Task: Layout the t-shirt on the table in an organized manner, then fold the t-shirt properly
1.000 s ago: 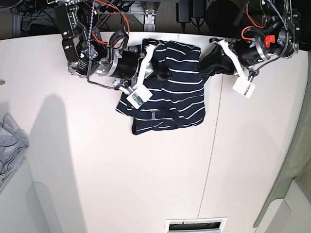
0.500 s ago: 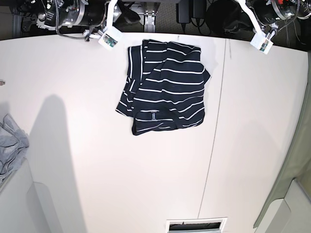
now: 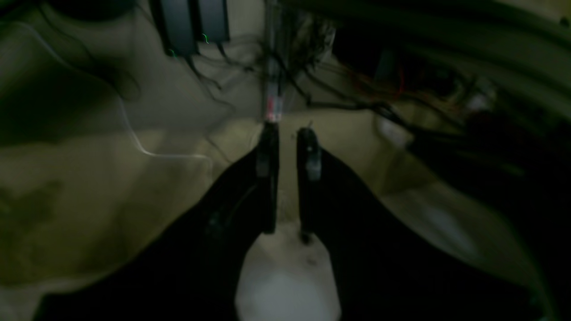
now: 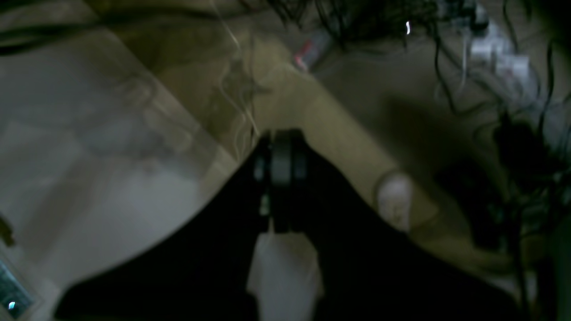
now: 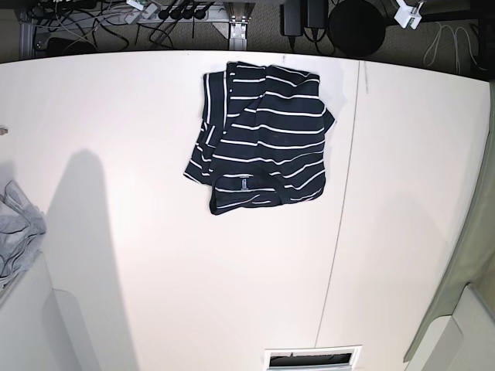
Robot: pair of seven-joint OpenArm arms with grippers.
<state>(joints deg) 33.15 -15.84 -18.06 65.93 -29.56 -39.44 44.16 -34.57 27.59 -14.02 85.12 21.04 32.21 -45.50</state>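
Observation:
The t-shirt (image 5: 263,139), dark with thin white stripes, lies folded into a rough, crumpled rectangle on the far middle of the white table (image 5: 155,270). No gripper touches it. Both arms are pulled back past the table's far edge and barely show in the base view. In the left wrist view my left gripper (image 3: 287,133) has a narrow gap between its fingers (image 3: 267,169) with nothing in it. In the right wrist view my right gripper (image 4: 281,133) is shut and empty. Both wrist views are dark and blurred, showing cables and floor, and the t-shirt is out of view in them.
A thin dark seam (image 5: 340,209) runs down the table right of the shirt. A light-grey cloth (image 5: 17,232) lies at the left edge. A vent slot (image 5: 313,358) sits at the near edge. Cables and power strips (image 5: 178,11) line the space behind the far edge.
Both arms have drawn back from the t-shirt beyond the far edge, out of the base view. The shirt stays where it lay.

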